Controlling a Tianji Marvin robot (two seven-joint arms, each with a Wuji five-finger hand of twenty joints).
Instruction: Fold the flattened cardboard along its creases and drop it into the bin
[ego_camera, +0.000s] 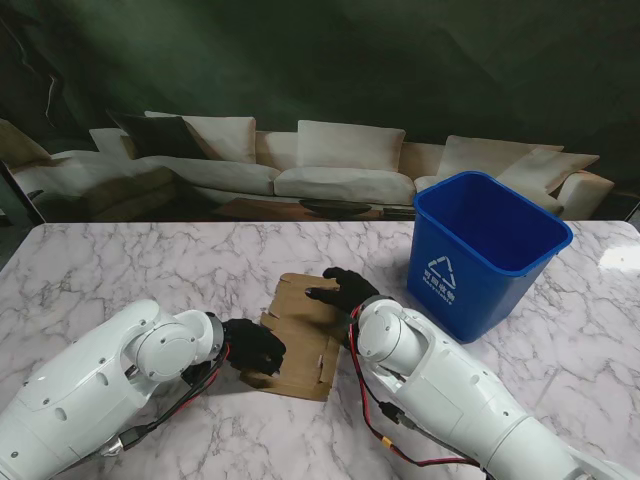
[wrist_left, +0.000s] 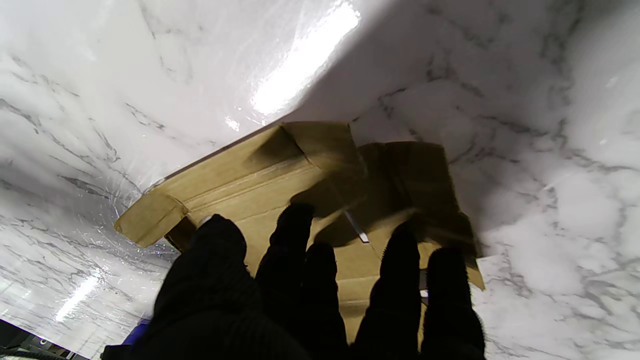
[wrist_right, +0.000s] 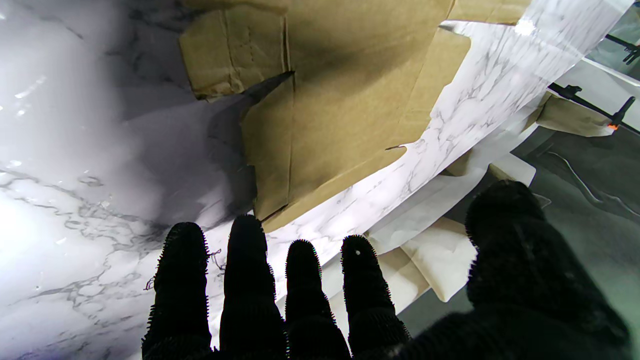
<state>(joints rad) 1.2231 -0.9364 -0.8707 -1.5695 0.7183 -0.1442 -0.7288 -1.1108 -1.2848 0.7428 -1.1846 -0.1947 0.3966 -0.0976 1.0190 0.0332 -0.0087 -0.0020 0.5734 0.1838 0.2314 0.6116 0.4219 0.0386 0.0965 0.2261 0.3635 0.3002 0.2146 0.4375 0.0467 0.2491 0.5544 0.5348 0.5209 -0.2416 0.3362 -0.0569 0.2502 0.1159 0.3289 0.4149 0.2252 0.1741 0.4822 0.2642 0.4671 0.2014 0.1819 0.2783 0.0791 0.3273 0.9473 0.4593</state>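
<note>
The cardboard (ego_camera: 300, 335) lies flat on the marble table (ego_camera: 120, 270), left of the blue bin (ego_camera: 485, 250). The left hand (ego_camera: 252, 345) presses spread fingers on its near edge, likely pinning it; the right hand (ego_camera: 342, 290) hovers splayed, grasping nothing
</note>
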